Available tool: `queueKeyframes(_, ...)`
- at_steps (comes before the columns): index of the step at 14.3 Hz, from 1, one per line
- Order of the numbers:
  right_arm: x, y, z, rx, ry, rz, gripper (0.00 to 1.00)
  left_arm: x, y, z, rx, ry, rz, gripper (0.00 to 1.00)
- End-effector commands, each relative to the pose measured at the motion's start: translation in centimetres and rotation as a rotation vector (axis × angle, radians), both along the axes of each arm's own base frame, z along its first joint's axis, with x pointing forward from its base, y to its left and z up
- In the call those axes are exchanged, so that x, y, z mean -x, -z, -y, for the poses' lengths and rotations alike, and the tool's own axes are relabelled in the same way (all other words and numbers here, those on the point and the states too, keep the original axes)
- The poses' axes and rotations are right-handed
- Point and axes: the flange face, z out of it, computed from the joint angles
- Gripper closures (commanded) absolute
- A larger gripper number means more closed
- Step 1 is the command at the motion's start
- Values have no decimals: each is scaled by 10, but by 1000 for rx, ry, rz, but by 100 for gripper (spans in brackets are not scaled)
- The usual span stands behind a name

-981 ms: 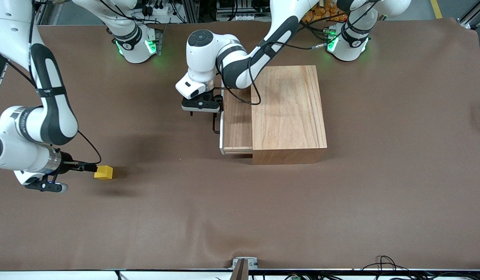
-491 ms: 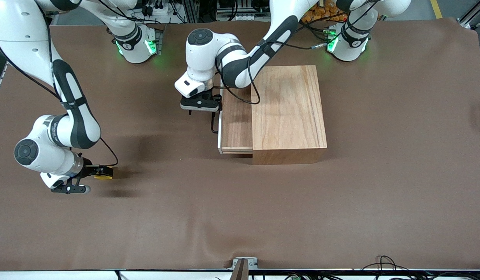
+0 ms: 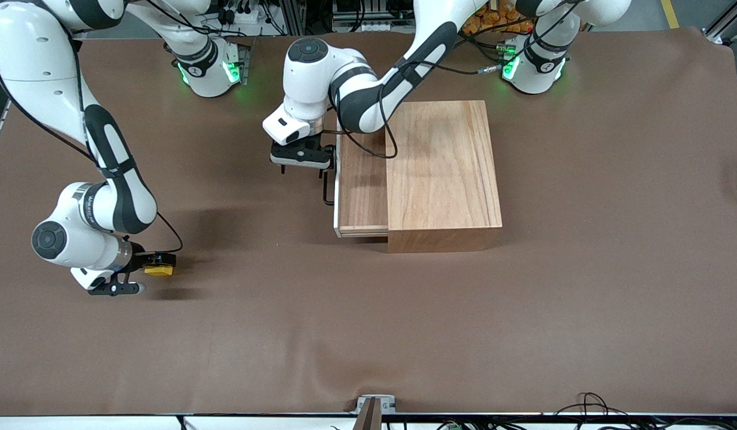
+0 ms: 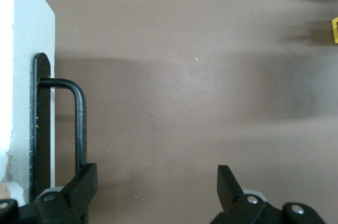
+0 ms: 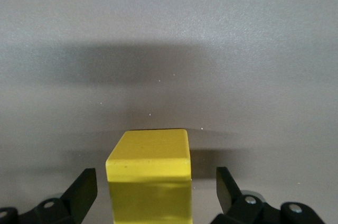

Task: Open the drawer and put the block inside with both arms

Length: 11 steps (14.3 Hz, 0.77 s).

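Both end effectors agape: right end effector (image 5: 153, 192) around block (image 5: 149, 174); left end effector (image 4: 153, 189) beside handle (image 4: 79, 123)

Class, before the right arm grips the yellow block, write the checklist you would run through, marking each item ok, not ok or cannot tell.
1. Block between the right gripper fingers: ok.
2. Right gripper open, gaps each side: ok.
3. Block resting on the table: ok.
4. Drawer pulled out of the wooden box: ok, partly.
5. Left gripper open beside the wire handle, not gripping it: ok.
6. Drawer open enough for the block: cannot tell.
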Motion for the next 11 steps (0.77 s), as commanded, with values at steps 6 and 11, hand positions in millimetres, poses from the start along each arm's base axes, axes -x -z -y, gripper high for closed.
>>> queueKeyframes(6,-4,1,1,-7,-5,29,75,-34,-103,-44,42,-112,-46,0)
queueKeyframes(11,-16,-67,-6,-4,-22,67,82,-52,-149,-83,-19,-127,-51,0)
